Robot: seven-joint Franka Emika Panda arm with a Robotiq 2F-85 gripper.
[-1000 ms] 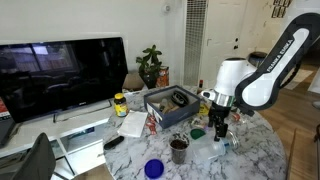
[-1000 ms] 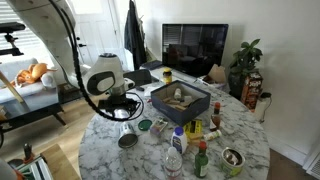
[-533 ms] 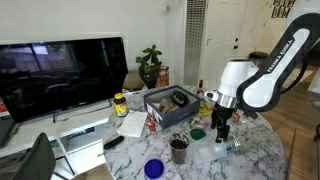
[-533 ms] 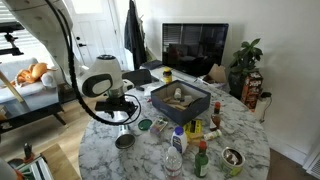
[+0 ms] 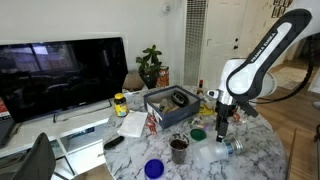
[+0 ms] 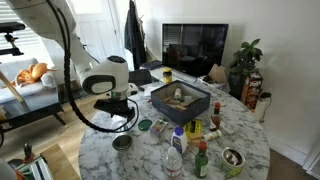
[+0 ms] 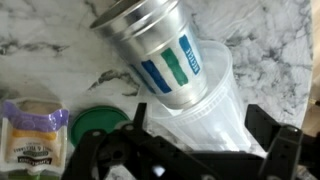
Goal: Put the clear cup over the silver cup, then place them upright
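The silver cup [image 7: 150, 45], with blue and green stripes, lies on its side on the marble table, its base end tucked inside the clear cup [image 7: 215, 110]. My gripper [image 7: 200, 135] hangs over the clear cup, open, one finger [image 7: 140, 118] on each side of it and not pinching it. In an exterior view the gripper [image 5: 222, 126] points down at the pale clear cup [image 5: 212, 152], and the silver cup [image 5: 234, 146] juts out beside it. In an exterior view the silver cup's mouth [image 6: 121, 143] shows below the gripper [image 6: 122, 118].
A green lid [image 7: 100, 125] and a wrapped packet [image 7: 35, 125] lie close beside the cups. A dark brown cup [image 5: 178, 148], a blue lid [image 5: 153, 168], a dark box [image 5: 170, 103] and several bottles [image 6: 178, 150] crowd the round table. The table edge is near.
The arm's wrist has turned. The gripper stays open over the nested cups, which have shifted slightly on the table.
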